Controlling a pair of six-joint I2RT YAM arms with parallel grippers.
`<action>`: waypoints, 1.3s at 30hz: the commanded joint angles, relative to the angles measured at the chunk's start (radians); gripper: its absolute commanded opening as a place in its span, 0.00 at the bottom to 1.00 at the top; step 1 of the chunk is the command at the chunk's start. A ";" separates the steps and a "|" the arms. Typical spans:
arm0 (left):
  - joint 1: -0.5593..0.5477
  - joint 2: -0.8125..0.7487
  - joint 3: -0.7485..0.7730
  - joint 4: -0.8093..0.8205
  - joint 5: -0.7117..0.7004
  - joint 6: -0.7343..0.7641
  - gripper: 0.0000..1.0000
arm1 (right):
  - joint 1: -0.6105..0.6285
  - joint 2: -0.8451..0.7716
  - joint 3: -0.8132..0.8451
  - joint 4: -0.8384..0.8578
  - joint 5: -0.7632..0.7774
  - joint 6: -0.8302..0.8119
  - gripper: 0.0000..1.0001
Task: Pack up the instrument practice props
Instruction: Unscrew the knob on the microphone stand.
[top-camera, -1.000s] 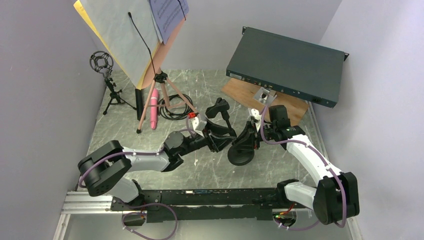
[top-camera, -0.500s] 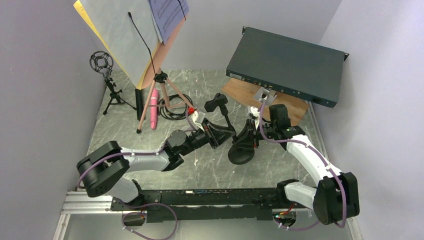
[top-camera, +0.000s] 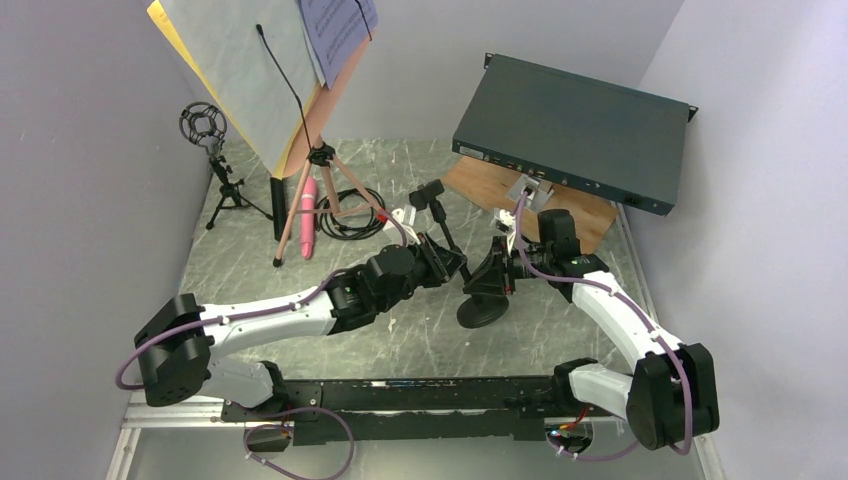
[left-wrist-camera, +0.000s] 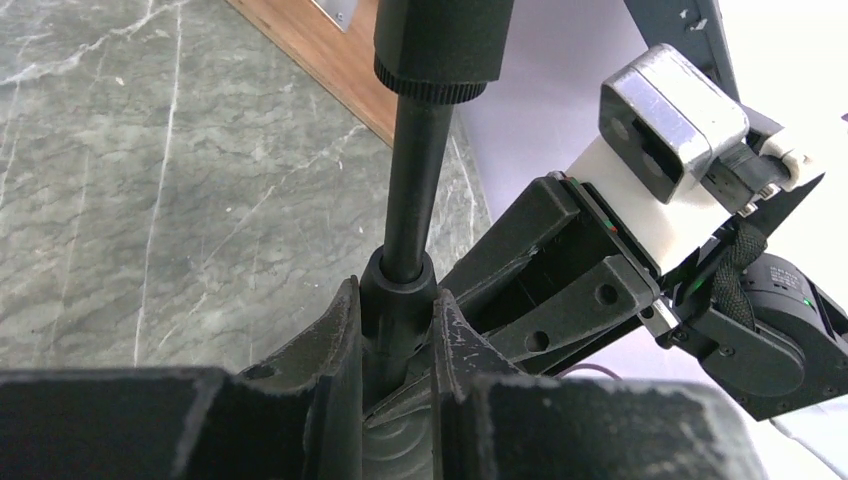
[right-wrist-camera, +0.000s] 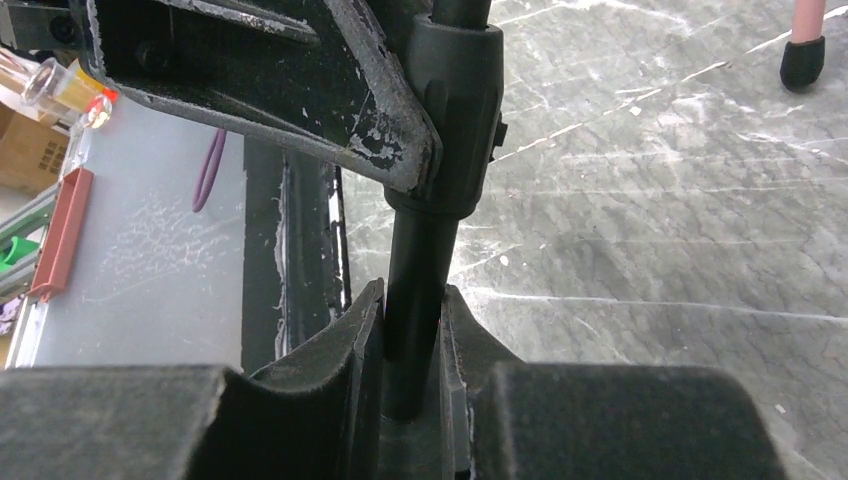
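A black mic holder (top-camera: 441, 225) with a round base (top-camera: 478, 312) leans over the table's middle, and both arms hold it. My left gripper (top-camera: 452, 262) is shut on the collar of its pole (left-wrist-camera: 415, 170). My right gripper (top-camera: 497, 277) is shut on the pole (right-wrist-camera: 420, 260) lower down, near the base. The two sets of jaws almost meet. The pink music desk with white and yellow pages (top-camera: 260, 70) stands on its tripod (top-camera: 325, 190) at the back left. A pink microphone (top-camera: 307, 215) lies under it. A second small mic holder (top-camera: 210, 130) stands at the far left.
A dark teal rack box (top-camera: 575, 130) rests tilted on a brown wooden board (top-camera: 565, 210) at the back right. A coil of black cable (top-camera: 350, 215) lies by the tripod legs. Walls close in on both sides.
My left gripper has shut on the mic holder's collar and its arm has moved only a little. The holder's top has swung toward the back. The right gripper has kept its grip.
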 joint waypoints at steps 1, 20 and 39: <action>-0.013 -0.052 0.054 -0.082 -0.071 -0.112 0.01 | -0.007 -0.014 0.011 0.160 0.023 -0.064 0.00; 0.096 -0.235 -0.390 0.560 0.478 0.373 0.99 | -0.024 -0.018 0.049 -0.011 -0.184 -0.268 0.00; 0.300 0.180 -0.241 1.071 0.939 0.376 0.95 | -0.027 -0.010 0.038 -0.036 -0.226 -0.323 0.00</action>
